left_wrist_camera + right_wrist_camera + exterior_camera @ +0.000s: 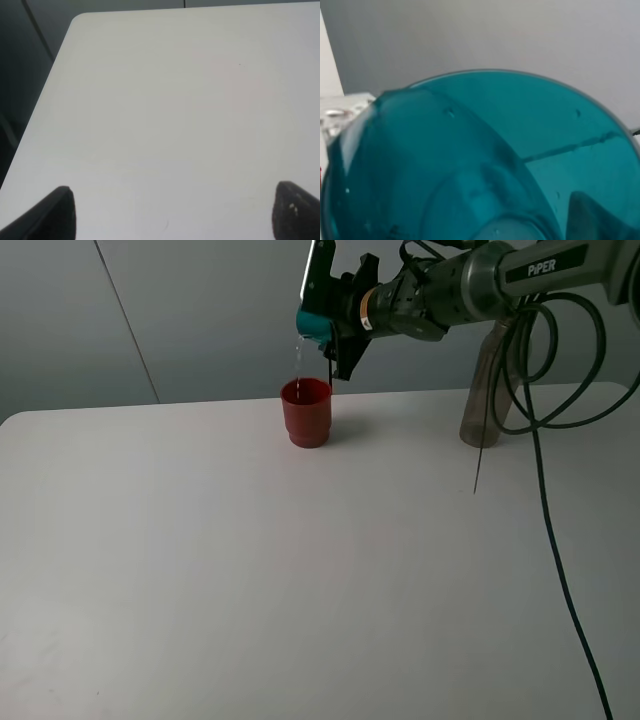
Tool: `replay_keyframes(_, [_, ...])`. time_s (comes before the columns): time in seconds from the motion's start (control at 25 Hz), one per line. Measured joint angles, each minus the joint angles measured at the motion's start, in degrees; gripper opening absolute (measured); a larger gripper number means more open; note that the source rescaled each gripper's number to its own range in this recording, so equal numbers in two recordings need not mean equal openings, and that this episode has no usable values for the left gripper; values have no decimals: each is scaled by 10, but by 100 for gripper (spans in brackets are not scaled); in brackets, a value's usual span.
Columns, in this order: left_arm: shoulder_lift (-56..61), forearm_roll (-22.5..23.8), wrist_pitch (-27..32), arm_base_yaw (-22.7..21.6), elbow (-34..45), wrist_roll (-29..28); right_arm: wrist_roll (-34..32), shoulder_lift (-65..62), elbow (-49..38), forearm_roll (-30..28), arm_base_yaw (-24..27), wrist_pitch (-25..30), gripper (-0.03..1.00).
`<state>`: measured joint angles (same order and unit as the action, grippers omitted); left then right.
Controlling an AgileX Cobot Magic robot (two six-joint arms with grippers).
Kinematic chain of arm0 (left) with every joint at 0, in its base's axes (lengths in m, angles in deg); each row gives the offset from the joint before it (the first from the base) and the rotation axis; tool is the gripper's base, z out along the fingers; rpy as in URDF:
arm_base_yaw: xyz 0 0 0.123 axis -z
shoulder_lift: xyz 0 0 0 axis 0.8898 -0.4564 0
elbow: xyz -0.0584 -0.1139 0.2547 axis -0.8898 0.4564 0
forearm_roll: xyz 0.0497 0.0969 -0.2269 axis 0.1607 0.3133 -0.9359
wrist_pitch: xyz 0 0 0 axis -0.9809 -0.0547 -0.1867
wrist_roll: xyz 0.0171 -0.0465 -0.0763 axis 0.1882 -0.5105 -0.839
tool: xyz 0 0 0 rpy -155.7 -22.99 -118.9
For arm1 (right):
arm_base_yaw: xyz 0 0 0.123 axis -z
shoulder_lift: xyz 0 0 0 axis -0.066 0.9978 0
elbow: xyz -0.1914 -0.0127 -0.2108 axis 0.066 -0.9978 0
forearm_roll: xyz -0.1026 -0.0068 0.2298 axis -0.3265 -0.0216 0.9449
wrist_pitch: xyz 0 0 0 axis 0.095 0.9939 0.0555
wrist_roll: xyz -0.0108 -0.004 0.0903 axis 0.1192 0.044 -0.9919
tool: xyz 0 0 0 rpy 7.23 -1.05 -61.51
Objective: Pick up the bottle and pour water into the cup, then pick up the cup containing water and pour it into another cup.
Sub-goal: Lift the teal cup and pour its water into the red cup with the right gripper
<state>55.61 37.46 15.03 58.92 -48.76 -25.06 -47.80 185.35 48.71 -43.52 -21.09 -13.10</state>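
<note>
One thin stream (298, 358) runs from the teal tumbler (312, 322), pinched tilted in my right hand (325, 318), into the red cup (307, 412) below: the second pour. My left hand (170, 215) sits spread. Next I need to level it gently.

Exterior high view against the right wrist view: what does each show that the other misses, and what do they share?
Only the exterior high view: the opaque red plastic cup upright on the white table, a thin stream of water falling into it, the tall smoky grey-brown translucent bottle standing to one side, and the right claw. Only the right wrist view: the inside wall of the teal-blue translucent plastic tumbler up close, with small droplets. Both: that tumbler; the exterior view shows it tipped in the claw's grip.
</note>
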Motion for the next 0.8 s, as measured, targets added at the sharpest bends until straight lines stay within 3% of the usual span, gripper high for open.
replay_keyframes(0.8, [0,0,0,0,0,-1,2,2,0,-63,4,20,7])
